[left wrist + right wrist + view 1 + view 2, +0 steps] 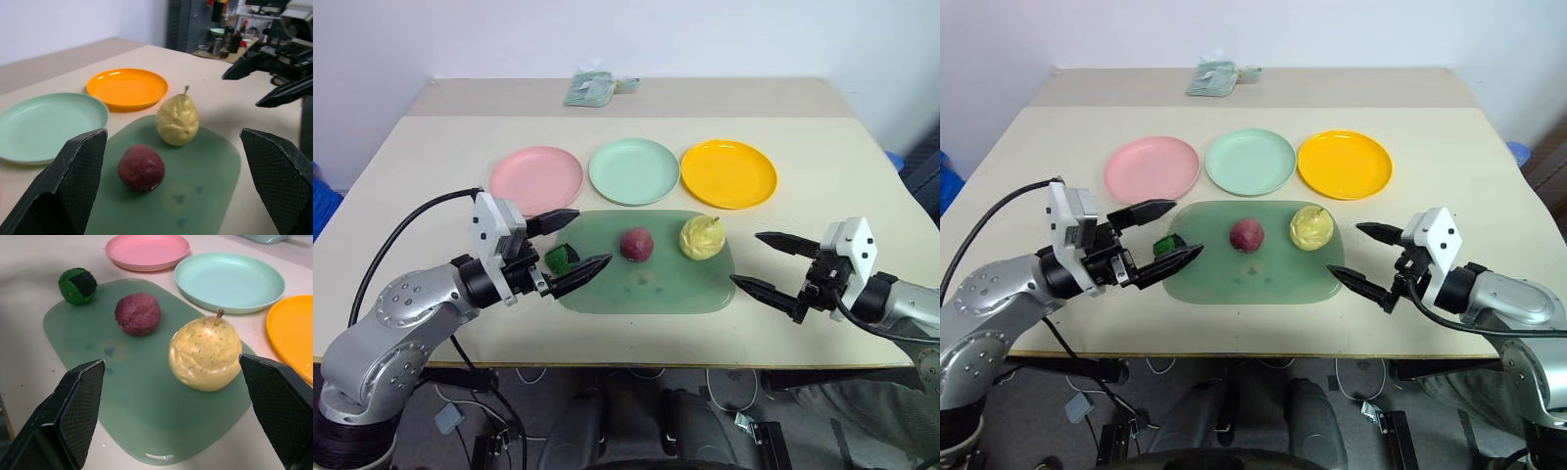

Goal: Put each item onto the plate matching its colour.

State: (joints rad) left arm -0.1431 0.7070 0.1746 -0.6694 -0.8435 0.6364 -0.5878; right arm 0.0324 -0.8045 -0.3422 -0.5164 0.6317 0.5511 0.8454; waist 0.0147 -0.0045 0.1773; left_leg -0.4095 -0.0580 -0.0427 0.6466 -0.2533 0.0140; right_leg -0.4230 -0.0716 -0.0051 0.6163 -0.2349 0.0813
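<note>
Trouble we foresee: with left hand (570, 243) and right hand (766, 260) both wide and empty, the round pear (700, 238), fruit (637, 244) and green lump (559, 258) on the mat (646, 292) may roll away when pinched.

The two eye views look forward and down from the head over the tabletop (822, 323) — the same scene, slightly offset. The left wrist view sits low behind the left claw (570, 247), facing along its fingers (73, 181) past the red fruit (141, 167) and pear (177, 120) to the right claw (274, 81) beyond. The right wrist view looks from behind the right claw down, close — pear just ahead, green lump (77, 285) farthest. Both wrist views share fruit, pear and mat (137, 401).
</note>
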